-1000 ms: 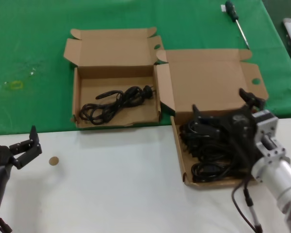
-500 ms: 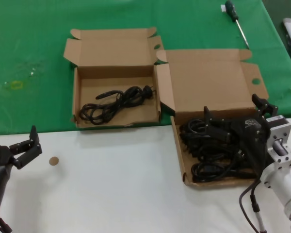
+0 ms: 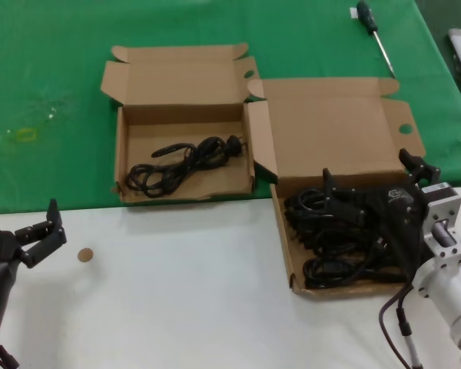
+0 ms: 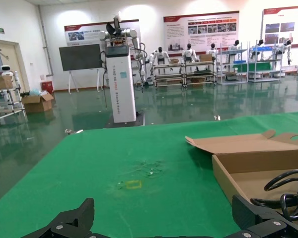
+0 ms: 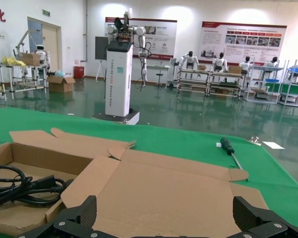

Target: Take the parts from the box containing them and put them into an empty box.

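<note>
Right gripper (image 3: pixel 375 181) (spread) hovers above the parts (image 3: pixel 330 238).

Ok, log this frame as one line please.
right gripper: open, over cords in wider box | left gripper: open, idle, near table edge | smaller box: one cord bundle

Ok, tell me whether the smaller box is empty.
Not empty: the smaller box already holds one looped cord bundle on its tray floor.
</note>
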